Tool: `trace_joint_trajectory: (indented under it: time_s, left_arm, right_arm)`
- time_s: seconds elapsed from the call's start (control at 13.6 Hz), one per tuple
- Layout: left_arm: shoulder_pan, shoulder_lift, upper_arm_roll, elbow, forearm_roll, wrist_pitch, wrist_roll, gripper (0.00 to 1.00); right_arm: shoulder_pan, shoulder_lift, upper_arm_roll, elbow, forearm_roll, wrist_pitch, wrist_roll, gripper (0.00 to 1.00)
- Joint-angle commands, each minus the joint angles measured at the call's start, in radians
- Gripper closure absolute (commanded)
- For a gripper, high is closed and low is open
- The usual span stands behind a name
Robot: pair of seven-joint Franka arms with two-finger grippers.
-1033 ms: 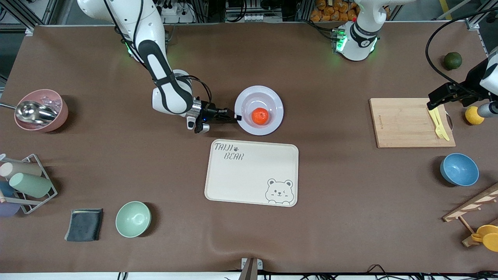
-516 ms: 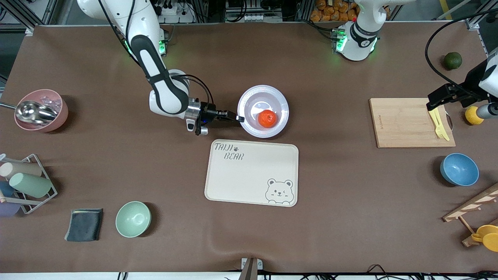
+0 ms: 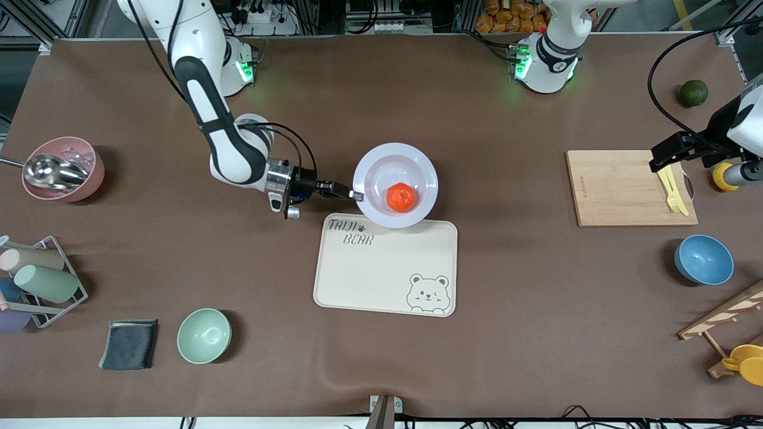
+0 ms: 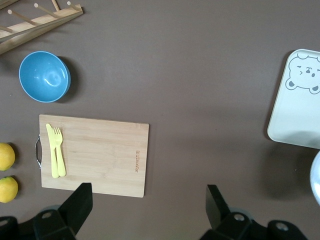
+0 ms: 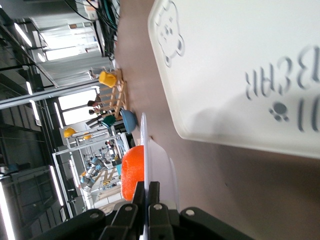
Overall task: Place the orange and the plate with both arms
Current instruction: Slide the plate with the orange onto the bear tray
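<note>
The pale lavender-white plate (image 3: 381,173) is held up in the air over the edge of the cream bear tray (image 3: 384,268) that lies nearest the robots. The red-orange orange (image 3: 400,197) sits in the plate's centre. My right gripper (image 3: 356,195) is shut on the plate's rim at the side toward the right arm's end. In the right wrist view the fingers pinch the thin rim (image 5: 146,150), with the orange (image 5: 132,170) beside them and the tray (image 5: 240,65) below. My left gripper (image 4: 148,202) is open and empty, waiting high over the table beside the cutting board (image 3: 626,187).
A green bowl (image 3: 204,335), grey cloth (image 3: 129,344), cup rack (image 3: 36,280) and pink bowl with scoop (image 3: 62,168) lie toward the right arm's end. A blue bowl (image 3: 703,260), yellow fork (image 3: 672,189), lemon (image 3: 723,177) and dark green fruit (image 3: 694,93) lie toward the left arm's end.
My right gripper has lifted the plate with the orange off the table and carried it toward the front camera, so it now overlaps the tray's edge. The left arm barely moved.
</note>
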Motion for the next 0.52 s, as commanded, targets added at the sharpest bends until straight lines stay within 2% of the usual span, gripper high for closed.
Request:
trace_joint_trajectory:
  time_s: [0.0,0.44]
  left_arm:
    - [0.002,0.004,-0.003,0.005,-0.008,0.01,0.014,0.0]
    - [0.002,0.011,-0.004,0.002,-0.009,0.018,0.019,0.0]
  right_arm:
    - [-0.024,0.087,0.01,0.133,0.035,0.016,-0.024,1.0]
    - [-0.076,0.267,0.007,0.354,0.017,0.024,-0.049,1.0]
